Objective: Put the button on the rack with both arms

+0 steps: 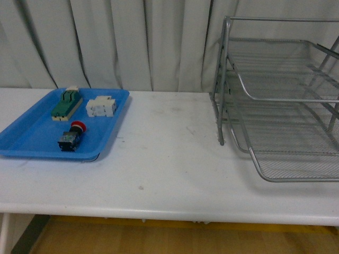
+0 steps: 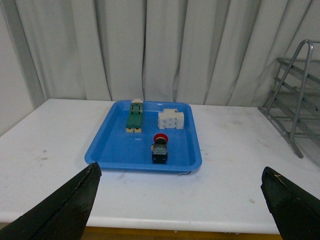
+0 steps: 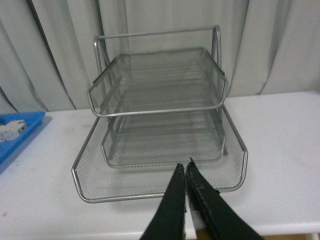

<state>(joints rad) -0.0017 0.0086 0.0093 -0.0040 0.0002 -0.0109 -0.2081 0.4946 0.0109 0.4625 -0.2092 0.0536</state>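
The button (image 1: pixel 71 136), red cap on a dark body, lies in the blue tray (image 1: pixel 32 143) at the table's left; it also shows in the left wrist view (image 2: pixel 160 148). The silver wire-mesh rack (image 1: pixel 286 100) stands at the right, all three tiers empty, and fills the right wrist view (image 3: pixel 160 125). Neither arm shows in the front view. My left gripper (image 2: pixel 182 175) is open wide and empty, short of the tray's near edge, facing the button. My right gripper (image 3: pixel 185 166) is shut and empty, well back from the rack and high above the table.
In the blue tray (image 2: pixel 110 150) a green-and-cream terminal strip (image 1: pixel 66 104) and a white block part (image 1: pixel 101 106) lie behind the button. A white curtain hangs behind the table. Bare white tabletop (image 1: pixel 169 148) lies between tray and rack.
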